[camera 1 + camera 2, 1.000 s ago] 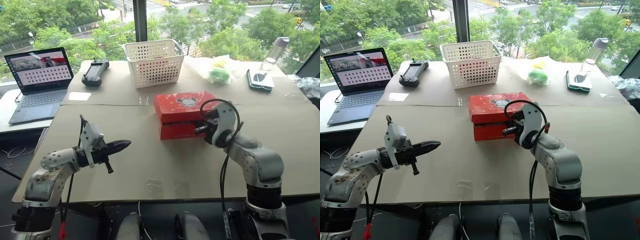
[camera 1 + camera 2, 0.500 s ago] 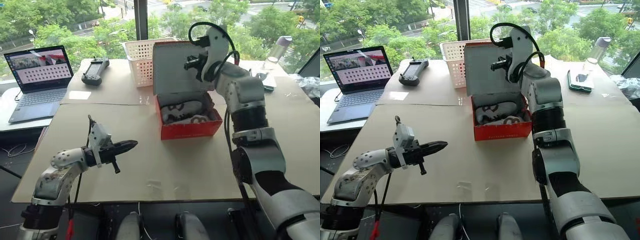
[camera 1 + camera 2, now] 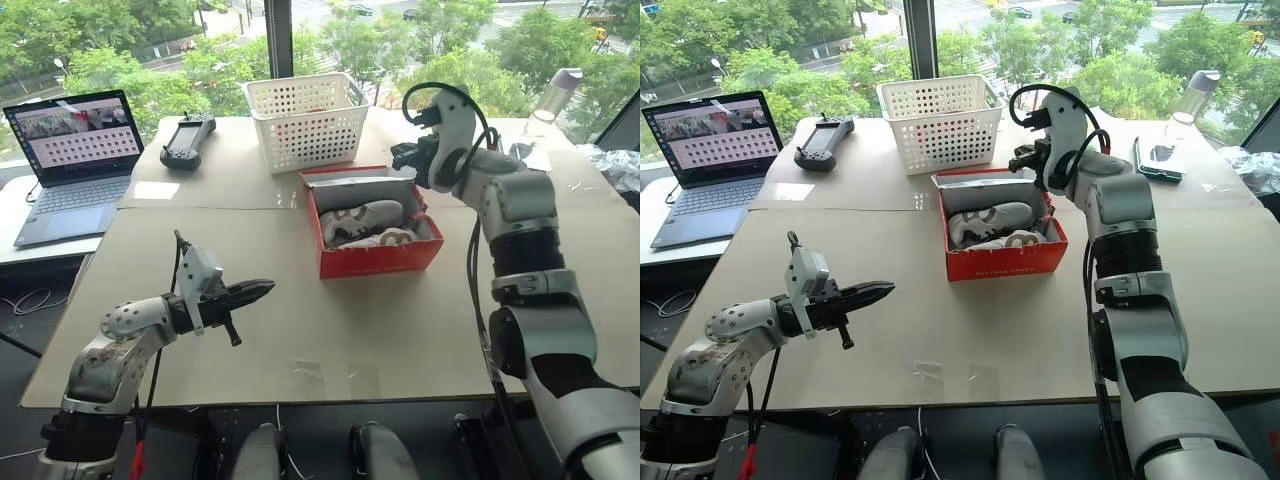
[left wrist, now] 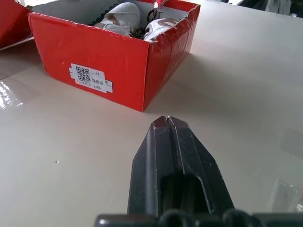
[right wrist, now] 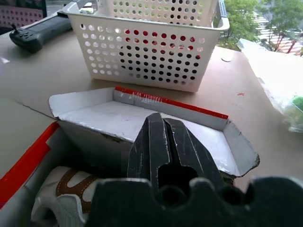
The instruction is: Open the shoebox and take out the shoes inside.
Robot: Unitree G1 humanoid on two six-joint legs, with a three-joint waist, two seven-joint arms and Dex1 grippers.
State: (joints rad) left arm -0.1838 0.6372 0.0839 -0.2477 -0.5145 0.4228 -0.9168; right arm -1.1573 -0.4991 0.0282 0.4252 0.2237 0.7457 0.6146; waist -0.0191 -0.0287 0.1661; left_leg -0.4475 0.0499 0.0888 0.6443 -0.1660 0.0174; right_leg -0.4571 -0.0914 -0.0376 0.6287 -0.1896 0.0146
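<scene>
The red shoebox (image 3: 378, 256) stands open in the middle of the table. Its grey-white lid (image 3: 357, 187) leans back towards the basket. Two whitish shoes (image 3: 362, 216) with brown markings lie side by side inside; their toes also show over the box wall (image 4: 124, 10). My right gripper (image 3: 398, 153) hovers just above the far right corner of the box, over the lid's inner face (image 5: 142, 120), shut and holding nothing. My left gripper (image 3: 262, 290) is shut and empty, held level above the table, well to the near left of the box.
A white perforated basket (image 3: 308, 122) stands right behind the lid. At the far left are a laptop (image 3: 75, 150) and a black controller (image 3: 188, 142). A water bottle (image 3: 555, 98) and a dark flat device (image 3: 1155, 160) sit at the far right.
The box was closed a second ago. My right gripper swung the lid up and over, and the lid now leans back behind the box. The left arm has stayed put.
</scene>
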